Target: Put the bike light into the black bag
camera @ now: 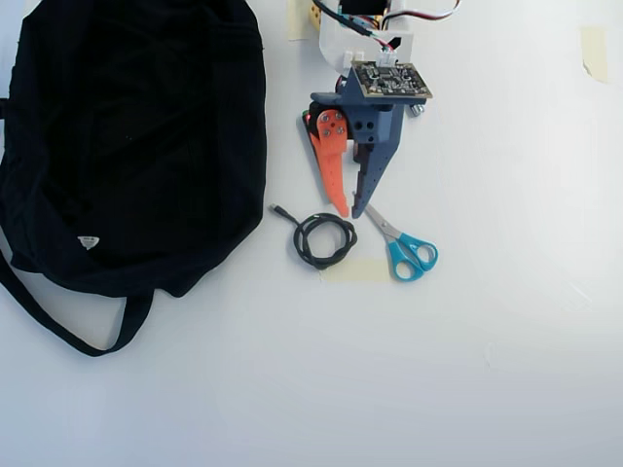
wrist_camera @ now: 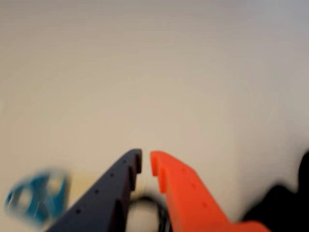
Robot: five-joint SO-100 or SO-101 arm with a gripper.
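Observation:
The bike light does not show in either view. The black bag lies flat at the left of the overhead view, its white label near its lower edge and its strap looping out below. A dark edge of it shows at the wrist view's lower right. My gripper has one orange and one dark blue finger. It points down the overhead view, just right of the bag, with its tips high above the table, near a coiled black cable in that picture. In the wrist view the jaws are almost together with nothing between them.
Teal-handled scissors lie right of the cable, blades under the gripper tips; they show blurred in the wrist view. A pale tape strip lies below the cable, another at the top right. The table is white.

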